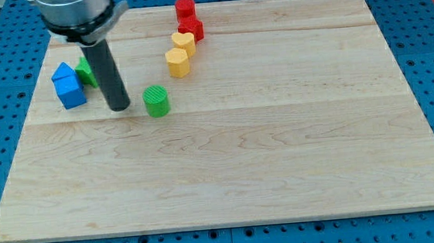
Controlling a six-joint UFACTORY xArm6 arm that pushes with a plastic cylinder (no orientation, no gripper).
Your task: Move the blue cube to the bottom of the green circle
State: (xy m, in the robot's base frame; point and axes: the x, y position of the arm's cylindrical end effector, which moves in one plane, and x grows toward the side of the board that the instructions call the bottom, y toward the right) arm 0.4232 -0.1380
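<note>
**Near the counter's upper left: rod between blue cube and green circle**

Toward the view's upper left, my tip (120,107) rested on the wooden counter (282,155). No fingers on this rig, only the straight dark rod, so it had hold of nothing.

- Blue cube (69,92): just left of the rod, apart from the tip by a small gap. A second blue block (62,71), shape unclear, sat touching its upper edge.
- Green circle (156,101): just right of the tip, not touching it, roughly level with the blue cube.
- Green block (85,70): partly hidden behind the rod, beside the blue pair; shape could not be made out.
- Two yellow blocks, one (177,62) lower and one (183,42) just above it, touching or nearly so, up and right of the green circle.
- Red cylinder (185,7) and a second red block (191,27) just below it, at the top edge, above the yellow pair.
</note>
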